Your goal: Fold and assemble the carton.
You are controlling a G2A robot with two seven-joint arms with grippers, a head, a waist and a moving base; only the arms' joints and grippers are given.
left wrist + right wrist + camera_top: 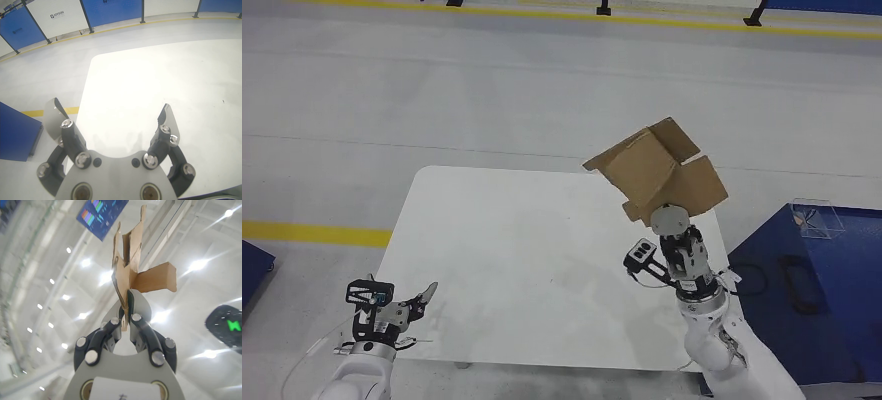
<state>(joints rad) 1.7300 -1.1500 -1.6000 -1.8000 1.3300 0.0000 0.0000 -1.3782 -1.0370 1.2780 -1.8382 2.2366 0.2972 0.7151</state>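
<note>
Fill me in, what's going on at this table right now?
The right gripper has its jaws shut on an edge of a brown cardboard carton and holds it up in the air by the far right side of the white rounded table. The carton's flaps splay in different directions, so it is not yet formed into a box. The left gripper is over the table's near left corner, jaws open, holding nothing.

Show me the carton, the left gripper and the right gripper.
carton [647, 172], top view, broad brown panel.
left gripper [111, 101], left wrist view, midway between fingertips.
right gripper [125, 300], right wrist view, midway between fingertips.
</note>
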